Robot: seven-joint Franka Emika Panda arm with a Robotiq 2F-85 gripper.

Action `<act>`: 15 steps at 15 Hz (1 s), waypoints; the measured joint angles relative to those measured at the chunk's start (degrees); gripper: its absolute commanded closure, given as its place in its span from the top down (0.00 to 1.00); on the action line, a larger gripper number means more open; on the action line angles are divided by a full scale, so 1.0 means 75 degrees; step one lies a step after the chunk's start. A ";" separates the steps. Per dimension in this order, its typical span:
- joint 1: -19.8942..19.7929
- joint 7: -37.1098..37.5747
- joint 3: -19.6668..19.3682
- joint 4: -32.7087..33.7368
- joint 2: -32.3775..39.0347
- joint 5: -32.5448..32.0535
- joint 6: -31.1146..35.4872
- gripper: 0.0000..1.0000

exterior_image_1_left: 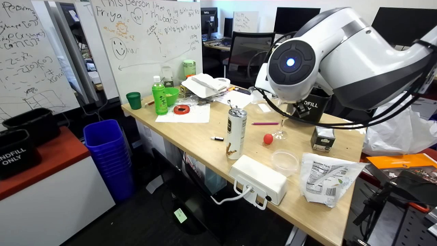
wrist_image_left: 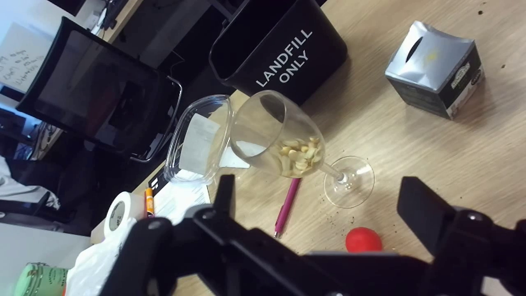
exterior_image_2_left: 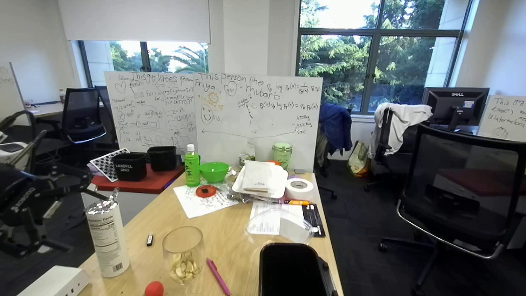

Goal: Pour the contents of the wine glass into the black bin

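On the wooden table the wine glass stands upright, its bowl partly filled with pale, nut-like pieces. The black bin, lettered "LANDFILL ONLY", stands behind it; an exterior view shows the bin at the bottom edge. My gripper is open, its fingers wide apart with nothing between them. In the wrist view the glass's foot lies ahead of the gap between the fingertips, apart from them. An exterior view shows the gripper at the left, nearer the camera than the tall can; elsewhere the arm mostly hides it.
Around the glass lie a red ball, a pink pen and a clear plastic container. A small dark box stands beside the bin. The tall white can and a white device stand near the table edge.
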 measured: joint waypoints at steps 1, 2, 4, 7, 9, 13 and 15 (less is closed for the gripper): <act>0.0010 0.0005 -0.0001 0.0000 0.0030 -0.0074 -0.0004 1.00; 0.0024 0.0015 -0.0002 0.0000 0.0104 -0.0228 -0.0017 1.00; 0.0069 0.0046 -0.0008 0.0004 0.0466 -0.0821 -0.0060 1.00; 0.0147 0.0407 -0.0038 0.0062 0.1389 -0.2047 -0.0097 1.00; 0.0180 0.0750 -0.0124 0.0229 0.2125 -0.2856 -0.0195 1.00; 0.0148 0.1128 -0.0343 0.0711 0.3018 -0.3485 -0.0445 1.00; 0.0168 0.1127 -0.0288 0.0685 0.2926 -0.3471 -0.0445 1.00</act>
